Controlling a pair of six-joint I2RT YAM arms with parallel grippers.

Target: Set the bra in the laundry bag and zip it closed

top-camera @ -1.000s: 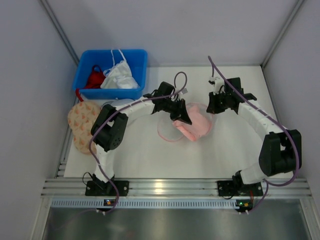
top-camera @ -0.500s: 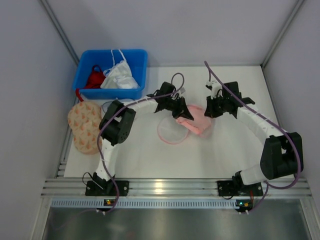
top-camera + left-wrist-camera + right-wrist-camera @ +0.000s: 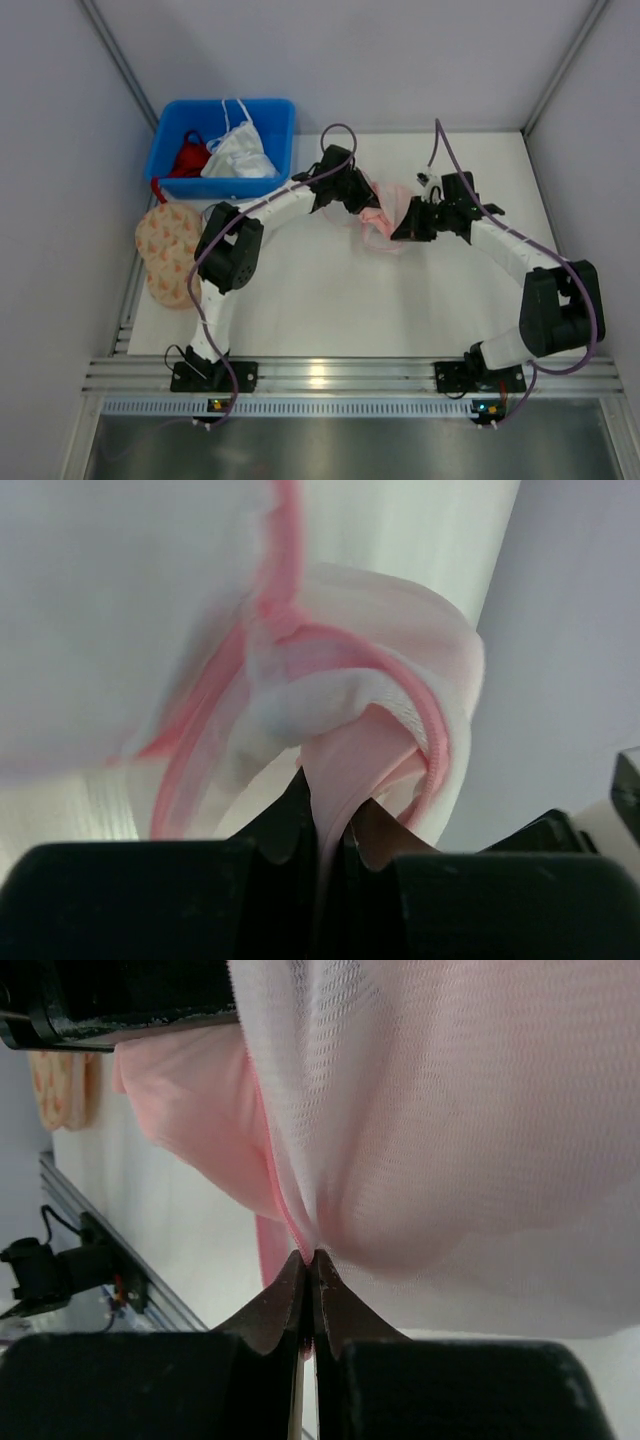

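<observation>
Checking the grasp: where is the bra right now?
Top view: the bra hangs mid-table between the left claw and right claw, against the laundry bag.

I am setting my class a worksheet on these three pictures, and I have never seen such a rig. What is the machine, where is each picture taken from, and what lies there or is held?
The machine is two robot arms bolted at the near edge of a white table. The wide picture looks down from above; the other two come from cameras on each wrist. The left hand pinches the pink bra. The right hand pinches the mesh laundry bag. Both are held up between the arms. At the left stand a blue bin with a red garment and a white garment, and a beige patterned pouch.
</observation>
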